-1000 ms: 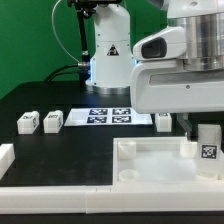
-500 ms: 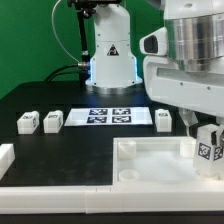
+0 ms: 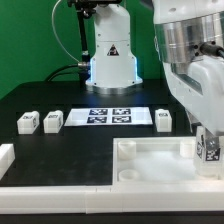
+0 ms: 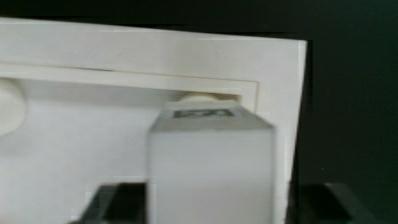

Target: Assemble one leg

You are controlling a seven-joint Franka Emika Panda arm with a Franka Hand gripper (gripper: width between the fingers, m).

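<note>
— Leg (image 3: 211,152) where now?

— At the corner of the white tray (image 3: 150,165) on the exterior view's right, between the fingers of the gripper (image 3: 207,138). Upright, tag side toward the camera. Most likely standing in the corner socket, not hanging above it.

— And the grip?

— Hard to say. In the wrist view, leg (image 4: 210,165) upright between two dark fingers (image 4: 118,205), very near on both sides, but too blurred to show contact or a gap. So, honestly: cannot tell whether clamped on the leg or standing off it.

— Step in hand, then?

— Most likely the screwing of the leg into the round corner socket (image 4: 206,97) (seen in the wrist view just beyond the tagged end of the leg). Probably seated already, judging by the upright stand.

— Next move?

— Probably to open, turn the gripper back, then grip the leg again for another turn.

— Other parts?

— On the black table (image 3: 60,150), first spare leg (image 3: 27,122) and second spare leg (image 3: 52,120) side by side on the exterior view's left, third spare leg (image 3: 163,118) just beside the marker board (image 3: 108,115). All well apart from the gripper, not needed for this step.
</note>
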